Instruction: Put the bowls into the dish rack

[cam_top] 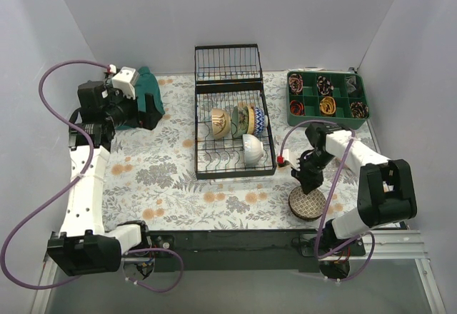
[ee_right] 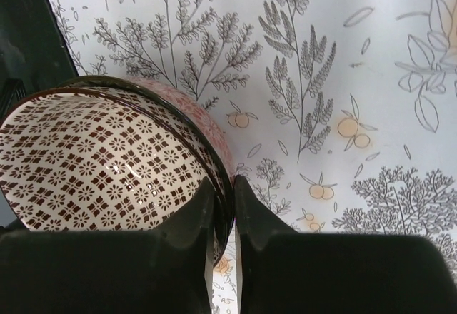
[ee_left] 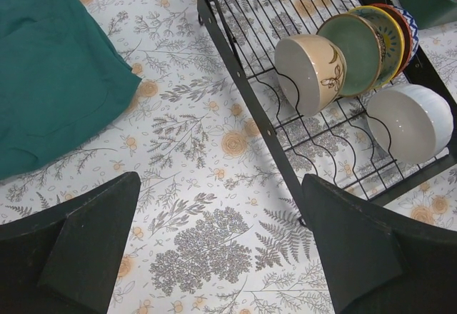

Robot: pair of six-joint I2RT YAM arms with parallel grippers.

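Observation:
The black wire dish rack stands mid-table with its grid panel raised at the back. On edge in its tines are a pinkish-beige bowl, a pale green bowl, a yellow-flowered bowl, with red and blue-patterned ones behind, and a white bowl in the row in front. My right gripper is shut on the rim of a dark brown patterned bowl, one finger inside and one outside. That bowl is near the table's front right edge. My left gripper is open and empty over the tablecloth left of the rack.
A teal cloth lies at the back left by my left gripper. A green compartment tray with small items stands at the back right. A red-tipped cable end hangs beside the rack's right front corner.

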